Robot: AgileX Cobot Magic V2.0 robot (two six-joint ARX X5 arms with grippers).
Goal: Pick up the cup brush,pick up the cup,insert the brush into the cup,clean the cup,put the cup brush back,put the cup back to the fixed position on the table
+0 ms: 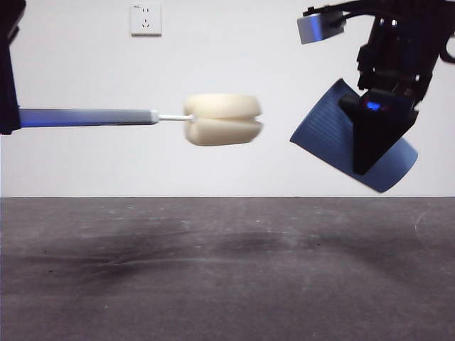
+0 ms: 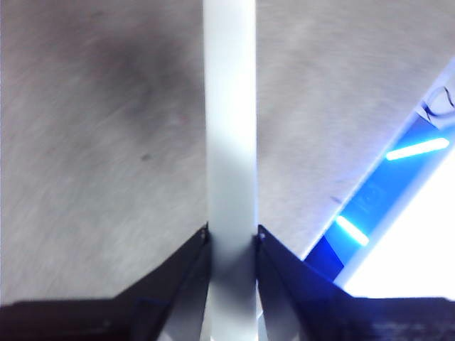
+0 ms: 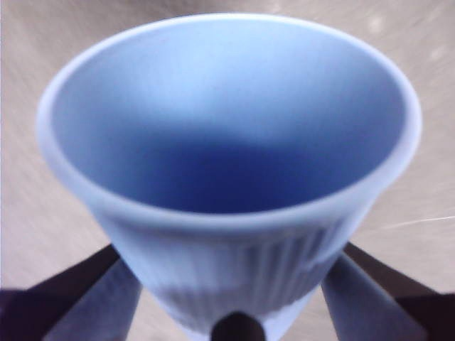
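Brush (image 1: 142,117) and cup (image 1: 323,135) held aloft, apart, not yet aligned.

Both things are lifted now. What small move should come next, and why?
Probably bring the cup brush and the cup together until the sponge head enters the mouth. The left gripper holds the brush level, the right gripper holds the cup tilted, mouth toward the sponge, with a gap between them.

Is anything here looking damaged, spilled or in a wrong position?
Nothing stands out. The left gripper holds the cup brush level above the table; the right gripper holds the cup tilted, mouth toward the sponge, inside bare, no spill.
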